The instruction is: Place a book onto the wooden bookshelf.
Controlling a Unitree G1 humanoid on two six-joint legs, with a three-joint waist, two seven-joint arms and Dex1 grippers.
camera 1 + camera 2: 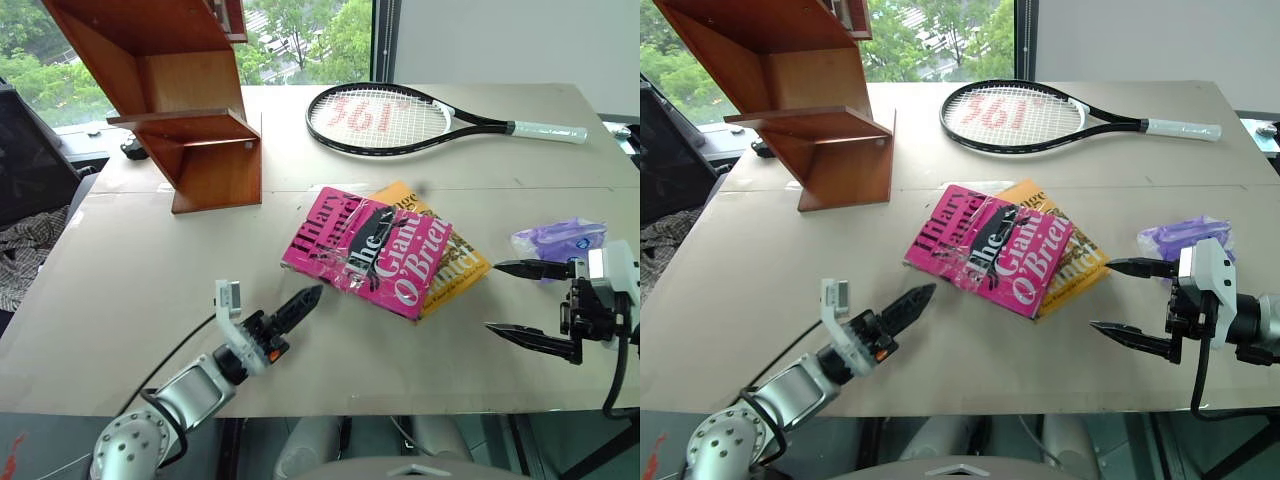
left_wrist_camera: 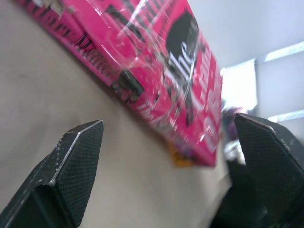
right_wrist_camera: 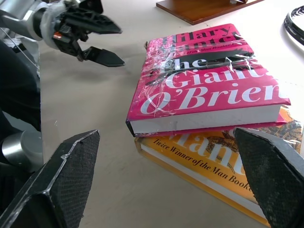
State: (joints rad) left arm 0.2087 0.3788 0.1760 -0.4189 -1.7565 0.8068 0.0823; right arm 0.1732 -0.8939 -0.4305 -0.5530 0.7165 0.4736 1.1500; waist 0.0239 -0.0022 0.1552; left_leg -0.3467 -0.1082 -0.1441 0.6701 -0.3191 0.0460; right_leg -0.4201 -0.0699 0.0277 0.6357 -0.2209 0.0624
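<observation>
Pink book (image 3: 209, 80) — "Hilary", "The Giant O'Brien"; yellow book (image 3: 213, 166) beneath it — "Winner of the Man Book"; racket (image 1: 385, 118) strings — "361".

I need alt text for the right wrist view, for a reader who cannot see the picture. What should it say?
A pink book lies on top of a yellow-orange book on a beige table, seen between the two open black fingers of the right gripper. Beyond the books, the left gripper points toward them with its fingers apart, and a corner of the wooden bookshelf stands on the table behind.
</observation>
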